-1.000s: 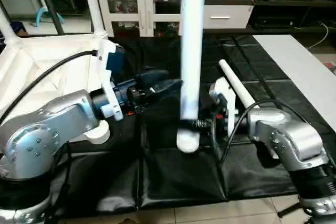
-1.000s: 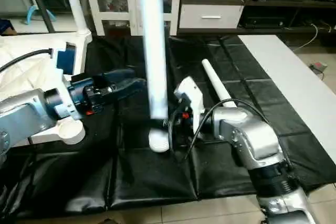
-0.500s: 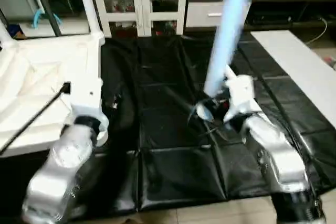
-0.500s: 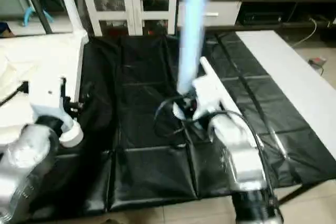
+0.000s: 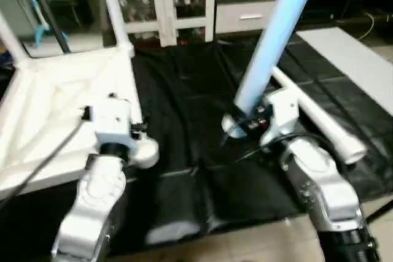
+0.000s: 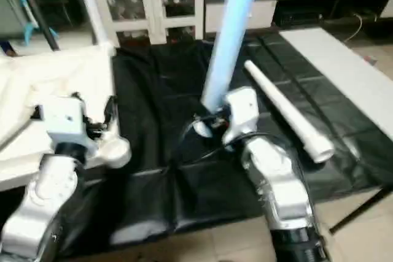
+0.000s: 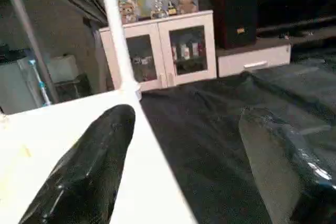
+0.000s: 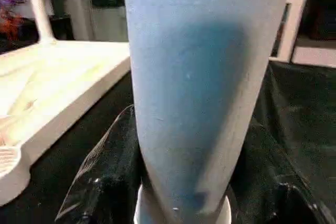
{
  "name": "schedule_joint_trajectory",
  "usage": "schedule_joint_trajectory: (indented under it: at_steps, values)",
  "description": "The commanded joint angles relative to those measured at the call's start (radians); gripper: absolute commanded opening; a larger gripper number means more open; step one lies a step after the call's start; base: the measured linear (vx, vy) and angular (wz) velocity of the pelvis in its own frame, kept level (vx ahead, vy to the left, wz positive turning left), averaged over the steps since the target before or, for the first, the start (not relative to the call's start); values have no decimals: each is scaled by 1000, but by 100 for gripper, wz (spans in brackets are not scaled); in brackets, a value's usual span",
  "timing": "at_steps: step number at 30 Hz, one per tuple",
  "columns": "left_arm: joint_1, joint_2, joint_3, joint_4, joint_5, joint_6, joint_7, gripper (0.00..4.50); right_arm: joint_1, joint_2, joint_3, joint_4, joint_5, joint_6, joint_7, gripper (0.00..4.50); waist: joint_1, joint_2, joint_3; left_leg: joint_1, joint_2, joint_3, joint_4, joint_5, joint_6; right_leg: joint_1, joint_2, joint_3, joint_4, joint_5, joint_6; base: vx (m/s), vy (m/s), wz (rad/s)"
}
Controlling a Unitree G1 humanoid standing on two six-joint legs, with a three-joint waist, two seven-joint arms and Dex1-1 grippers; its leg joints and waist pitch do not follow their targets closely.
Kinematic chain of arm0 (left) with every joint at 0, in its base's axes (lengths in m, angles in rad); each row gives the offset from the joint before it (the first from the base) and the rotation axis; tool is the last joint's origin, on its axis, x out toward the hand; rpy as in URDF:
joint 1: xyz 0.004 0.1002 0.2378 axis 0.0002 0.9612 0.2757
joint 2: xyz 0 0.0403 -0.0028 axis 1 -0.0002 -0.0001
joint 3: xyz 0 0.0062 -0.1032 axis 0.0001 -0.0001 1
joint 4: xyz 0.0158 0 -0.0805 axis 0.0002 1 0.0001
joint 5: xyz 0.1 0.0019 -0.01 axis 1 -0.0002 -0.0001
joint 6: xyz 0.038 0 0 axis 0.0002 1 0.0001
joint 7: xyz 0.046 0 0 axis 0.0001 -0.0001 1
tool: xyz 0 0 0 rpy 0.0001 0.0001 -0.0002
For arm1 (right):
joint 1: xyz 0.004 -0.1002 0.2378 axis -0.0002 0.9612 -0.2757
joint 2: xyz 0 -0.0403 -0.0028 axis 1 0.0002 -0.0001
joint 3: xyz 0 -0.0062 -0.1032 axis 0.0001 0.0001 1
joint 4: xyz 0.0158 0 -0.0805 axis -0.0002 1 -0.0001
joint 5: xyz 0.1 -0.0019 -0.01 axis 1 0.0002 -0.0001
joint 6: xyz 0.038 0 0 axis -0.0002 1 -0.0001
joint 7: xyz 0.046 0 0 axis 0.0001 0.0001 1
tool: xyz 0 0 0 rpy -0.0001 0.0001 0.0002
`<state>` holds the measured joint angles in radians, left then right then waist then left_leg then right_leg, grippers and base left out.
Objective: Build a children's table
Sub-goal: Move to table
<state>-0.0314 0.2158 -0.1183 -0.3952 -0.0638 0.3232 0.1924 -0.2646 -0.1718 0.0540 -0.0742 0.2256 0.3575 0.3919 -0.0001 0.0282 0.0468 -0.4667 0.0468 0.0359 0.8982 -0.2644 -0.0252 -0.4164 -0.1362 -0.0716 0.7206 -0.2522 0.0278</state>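
Right gripper [image 5: 236,128] clamped on a leg [image 5: 270,41], now tilted away from the earlier upright. Left gripper [image 7: 178,171] spread wide, empty, over the edge of the table top [image 5: 55,108], apparently withdrawn from the leg. Socket [image 5: 145,153] near; spare leg [image 5: 316,118] on the mat.

Most open room is the black mat [image 5: 184,108] between the upturned table top [image 5: 55,108] and the right gripper [image 5: 242,126]. That gripper grips a tilted leg [image 5: 273,35] that blocks the middle airspace. A loose leg [image 5: 316,118] lies across the mat on the right. Two screwed-in legs [image 5: 113,4] stand at the top's far corners. The left gripper [image 7: 189,145], fingers spread, looks like it's just over the top's edge.
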Motion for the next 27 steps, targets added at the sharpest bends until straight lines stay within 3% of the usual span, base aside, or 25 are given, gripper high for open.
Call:
schedule_joint_trajectory:
  at_steps: [1, 2, 3, 4, 5, 6, 7, 9, 10, 11, 13, 14, 15, 16, 17, 18, 19, 20, 21, 22, 23, 24, 25, 26, 27]
  values:
    - [0, 5, 8, 6, 32, -36, 27, 359, -19, 4, 23, -13, 0, -13, 21, 188, -4, -32, -26, 57, 71, 3, -128, -129, -132, 44, -106, -4, -219, -573, -127, -121, 253, -40]
    - [6, 1, 8, 8, 31, -43, 27, 359, -20, 0, 29, -10, -9, -19, 24, 188, -16, 22, -35, 62, 84, 5, -228, -167, -26, 102, -95, -120, -218, -608, -170, -74, 318, 8]
    - [10, -2, 8, 9, 29, -46, 25, 359, -20, -4, 33, -8, -15, -24, 25, 188, -41, 58, -31, 46, 90, -41, -323, -306, 30, 106, 5, -141, -144, -502, -125, -74, 318, 8]
    - [13, -1, 4, 12, 47, -46, 33, 359, -20, -6, 35, -5, -15, -30, 30, 188, -90, 82, -21, 52, 108, -107, -409, -476, 31, 102, 95, -121, -14, -231, -118, -108, 321, 51]
    - [15, -2, 0, 14, 62, -44, 41, 359, -21, -9, 38, -2, -14, -33, 35, 188, -91, 82, -24, 75, 119, -142, -408, -506, -36, 94, 99, -89, -21, -132, -115, -103, 249, 57]
    - [16, -9, -2, 15, 73, -45, 45, 359, -23, -11, 41, 3, -18, -35, 40, 188, -85, 101, -20, 108, 135, -208, -413, -490, -159, 80, 90, -41, -38, -58, -104, -103, 249, 57]
    - [15, -17, -1, 16, 79, -46, 46, 359, -25, -12, 43, 7, -19, -36, 44, 188, -95, 82, -21, 121, 133, -275, -432, -419, -213, 91, 93, -10, -41, -94, -103, -39, 206, 43]
    - [9, -39, 1, 19, 92, -46, 52, 359, -32, -13, 46, 23, -19, -42, 52, 188, -84, 68, -29, 150, 144, -331, -451, -408, -201, 85, 100, 21, -32, -177, -116, -72, 150, 41]
    - [8, -42, 1, 20, 94, -46, 54, 359, -34, -13, 47, 26, -19, -44, 53, 188, -86, 49, -56, 180, 125, -377, -464, -299, -145, 78, 118, 52, -15, -231, -145, -90, 94, 56]
    - [7, -43, -1, 21, 98, -45, 55, 359, -37, -13, 46, 34, -20, -48, 54, 188, -82, 46, -58, 174, 108, -383, -474, -296, -154, 78, 125, 63, -10, -232, -150, -106, 40, 55]
    - [9, -44, -1, 27, 109, -56, 59, 359, -41, -4, 35, 57, -25, -72, 44, 188, -77, 23, -62, 129, 29, -377, -517, -403, -198, 108, 128, 89, -32, -252, -201, -117, 14, 52]
    - [14, -54, 14, 36, 97, -63, 63, 359, -43, 4, 14, 79, -44, -106, 0, 188, -65, 4, -69, 88, -32, -337, -500, -461, -164, 125, 94, 118, -83, -298, -274, -150, -103, 45]
    - [19, -67, 31, 45, 75, -67, 64, 359, -45, 15, -13, 97, -57, -133, -49, 188, -41, -24, -76, 58, -32, -188, -322, -395, -108, 140, -22, 175, -235, -318, -442, -150, -103, 45]
    - [26, -70, 52, 60, 69, -81, 70, 359, -47, 31, -63, 117, -68, -155, -134, 188, -16, -27, -46, 21, -21, -22, -133, -175, 10, 146, -61, 194, -254, -242, -499, -132, -139, 24]
    - [32, -71, 67, 72, 68, -94, 69, 359, -46, 38, -99, 129, -72, -167, -191, 188, -23, -32, -26, 4, -3, -5, -125, -89, 11, 133, -58, 176, -246, -224, -404, -129, -119, -13]
    - [42, -71, 86, 91, 67, -120, 61, 359, -40, 39, -139, 141, -84, -187, -253, 188, 1, -32, -19, 13, 14, 18, -132, -36, -13, 118, -36, 172, -245, -263, -244, -129, -119, -13]
    - [49, -68, 98, 109, 73, -134, 64, 359, -33, 34, -147, 145, -92, -199, -267, 188, 9, -25, -29, 20, 29, 17, -154, -51, 1, 128, -31, 188, -234, -275, -193, -67, -93, -10]
    - [54, -66, 106, 120, 77, -143, 67, 359, -29, 30, -151, 146, -98, -207, -273, 188, 28, -12, -61, 35, 73, 13, -258, -5, 50, 168, 38, 169, -186, -81, -94, 0, 0, 0]
    - [60, -66, 112, 129, 82, -154, 69, 359, -24, 25, -148, 149, -108, -218, -275, 188, 30, 4, -67, 58, 101, 5, -289, 29, 56, 159, 54, 145, -175, 5, -70, 0, 0, 0]
    - [61, -67, 113, 130, 83, -155, 69, 359, -24, 24, -147, 150, -111, -221, -277, 188, 14, 23, -74, 110, 207, -44, -337, 115, 106, 115, 57, 107, -120, 136, -50, 0, 0, 0]
    - [77, -72, 121, 128, 77, -168, 58, 359, -15, 18, -143, 152, -125, -241, -282, 188, -7, 35, -90, 133, 252, -67, -337, 218, 170, 94, 30, 98, -92, 190, -60, 0, 0, 0]
    - [84, -74, 122, 124, 70, -174, 49, 359, -11, 18, -145, 150, -122, -245, -279, 188, -24, 42, -80, 134, 269, -89, -335, 331, 253, 72, -14, 106, -81, 172, -94, 0, 0, 0]
    - [86, -74, 121, 121, 72, -176, 46, 359, -10, 18, -145, 150, -121, -247, -275, 188, -19, 39, -77, 120, 248, -73, -324, 315, 259, 81, -29, 113, -94, 171, -110, 0, 0, 0]
    - [88, -74, 119, 118, 74, -178, 43, 359, -9, 18, -145, 150, -120, -249, -271, 188, -5, 26, -61, 76, 184, -17, -318, 144, 204, 111, -43, 117, -136, 144, -149, -95, 19, 0]
    - [94, -70, 101, 104, 73, -169, 23, 359, -4, 13, -133, 143, -91, -232, -214, 188, 10, 13, -44, 79, 155, 18, -318, -41, 117, 117, -41, 115, -174, -56, -165, -95, 19, 0]
